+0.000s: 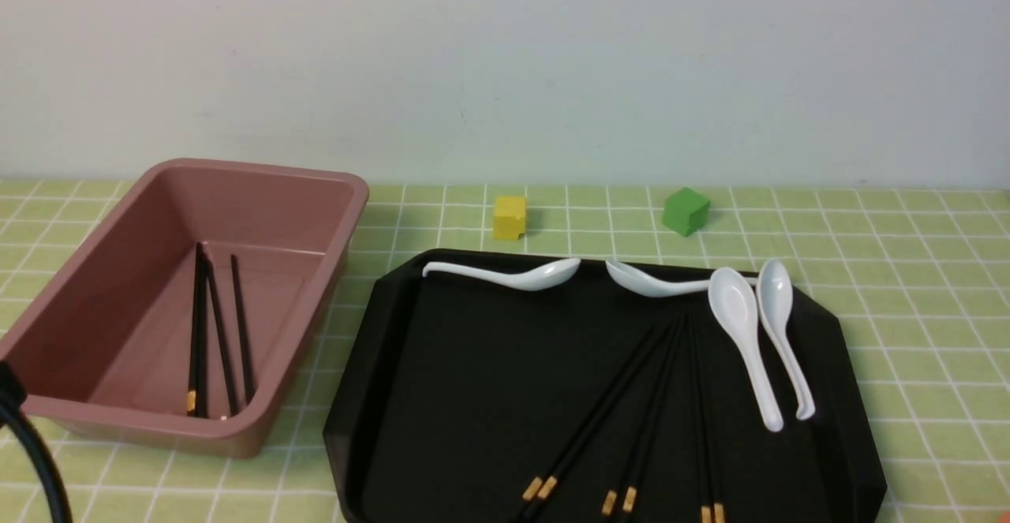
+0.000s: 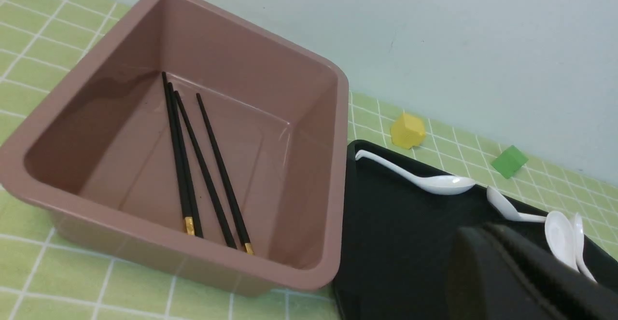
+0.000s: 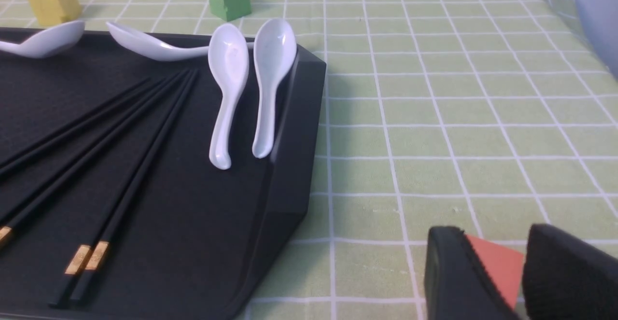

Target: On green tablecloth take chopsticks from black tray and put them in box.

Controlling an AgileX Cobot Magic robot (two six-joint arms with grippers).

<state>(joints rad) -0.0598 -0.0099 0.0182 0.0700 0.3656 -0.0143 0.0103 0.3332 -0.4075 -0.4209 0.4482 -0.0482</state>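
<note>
Left gripper: shut, blurred, lower right of left wrist view. Right gripper: fingers parted, lower right of right wrist view. Dark cable, lower left, front view.

The setting reads as a staged tabletop, perhaps in a lab, though the close views show too little of the room to be sure. A plain pale wall stands behind a checked cloth. On the cloth are a tub and a tray of spoons and chopsticks, tableware fit for a kitchen, yet small coloured blocks sit just beyond the tray.
</note>
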